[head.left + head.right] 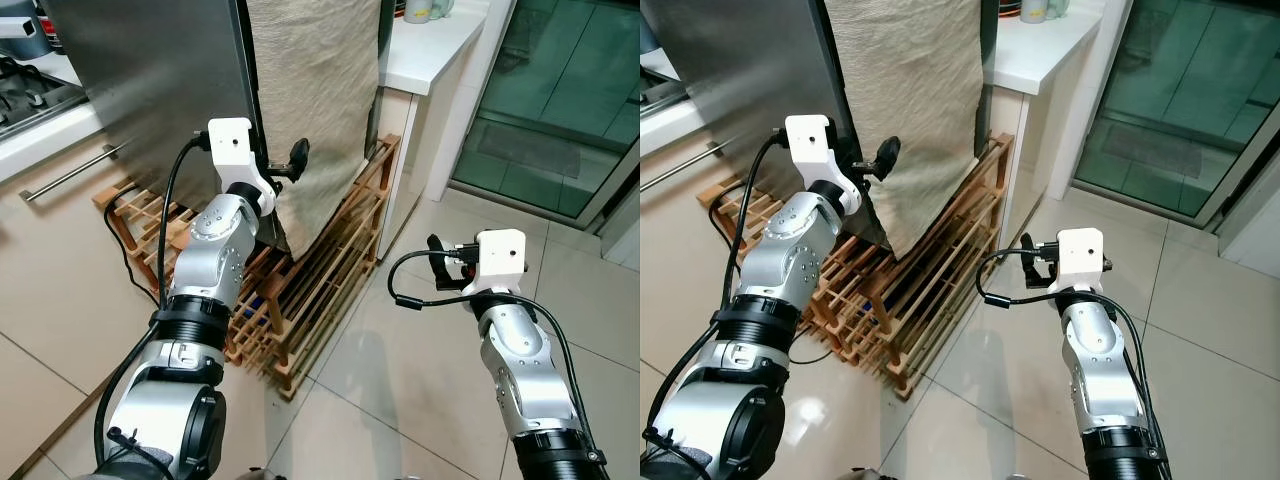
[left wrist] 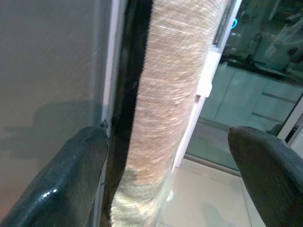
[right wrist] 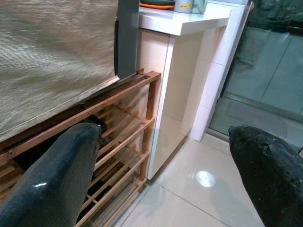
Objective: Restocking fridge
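In front of the robot, in the left eye view, a tall brushed-steel fridge (image 1: 150, 90) stands on a low slatted wooden rack (image 1: 300, 290) over pale floor tiles (image 1: 400, 370). A beige woven cloth (image 1: 315, 100) hangs down the fridge's side, reaching the rack. The left pincer (image 1: 285, 170) is raised at the dark edge between the steel face and the cloth. The right pincer (image 1: 445, 262) hangs lower, over the tiles, well apart from the fridge. A white tabletop (image 1: 430, 50) beside the fridge carries a small jar near its back edge.

The right eye view shows the same layout, with a glass sliding door (image 1: 1180, 100) wider to the right.

The left wrist view adds the close detail: the left pincer's two black fingers (image 2: 71, 175) stand spread wide, one against the steel face, the cloth and the black door seam (image 2: 130, 94) between them, with nothing gripped.

The right wrist view shows the right pincer's fingers (image 3: 57, 175) also parted and empty, pointing at the rack's corner and the cream cabinet side (image 3: 165, 94) under the tabletop.
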### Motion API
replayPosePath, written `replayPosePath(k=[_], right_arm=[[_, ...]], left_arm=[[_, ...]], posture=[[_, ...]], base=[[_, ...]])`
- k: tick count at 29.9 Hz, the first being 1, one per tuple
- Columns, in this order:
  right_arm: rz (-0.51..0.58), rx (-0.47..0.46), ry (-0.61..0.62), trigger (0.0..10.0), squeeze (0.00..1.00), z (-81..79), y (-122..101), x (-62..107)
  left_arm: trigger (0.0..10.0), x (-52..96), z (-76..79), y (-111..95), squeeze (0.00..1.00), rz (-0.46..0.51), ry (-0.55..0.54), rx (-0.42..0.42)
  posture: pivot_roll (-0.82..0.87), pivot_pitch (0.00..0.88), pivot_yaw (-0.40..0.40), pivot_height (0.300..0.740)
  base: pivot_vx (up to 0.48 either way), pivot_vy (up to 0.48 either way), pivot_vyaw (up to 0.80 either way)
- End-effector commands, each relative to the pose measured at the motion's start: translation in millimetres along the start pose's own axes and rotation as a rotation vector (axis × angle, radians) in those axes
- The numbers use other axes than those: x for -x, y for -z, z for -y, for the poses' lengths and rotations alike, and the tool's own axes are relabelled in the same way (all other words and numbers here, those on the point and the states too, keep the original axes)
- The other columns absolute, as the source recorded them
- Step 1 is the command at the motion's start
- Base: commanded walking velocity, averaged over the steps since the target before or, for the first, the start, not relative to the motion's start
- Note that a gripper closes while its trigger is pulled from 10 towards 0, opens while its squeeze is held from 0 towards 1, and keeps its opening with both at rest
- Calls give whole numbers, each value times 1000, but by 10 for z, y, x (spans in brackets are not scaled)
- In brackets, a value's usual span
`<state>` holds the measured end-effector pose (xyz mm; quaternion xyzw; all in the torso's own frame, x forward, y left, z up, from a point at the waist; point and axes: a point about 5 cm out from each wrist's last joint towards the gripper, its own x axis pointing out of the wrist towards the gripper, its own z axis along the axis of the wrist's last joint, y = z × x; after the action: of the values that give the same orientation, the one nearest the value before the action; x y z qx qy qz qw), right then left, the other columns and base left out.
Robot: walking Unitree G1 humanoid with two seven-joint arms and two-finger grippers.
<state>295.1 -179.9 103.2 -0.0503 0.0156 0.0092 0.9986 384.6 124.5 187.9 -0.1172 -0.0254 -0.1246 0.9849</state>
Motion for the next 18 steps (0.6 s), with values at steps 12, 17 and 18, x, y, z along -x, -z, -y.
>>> replayPosePath(k=[12,17,18], right_arm=[[31,14,40,10000,0,79,-68,27],[24,14,72,10000,0,154,-45,100],[22,13,83,10000,0,174,-39,129]], left_arm=[[10000,-303,314,-2,0,-38,42,147],[10000,-330,715,-57,0,16,319,202],[10000,-276,1012,-70,0,28,595,186]], posture=[[-186,0,109,740],[-209,0,118,740],[-214,0,120,740]], base=[[0,0,0],[0,0,0],[0,0,0]])
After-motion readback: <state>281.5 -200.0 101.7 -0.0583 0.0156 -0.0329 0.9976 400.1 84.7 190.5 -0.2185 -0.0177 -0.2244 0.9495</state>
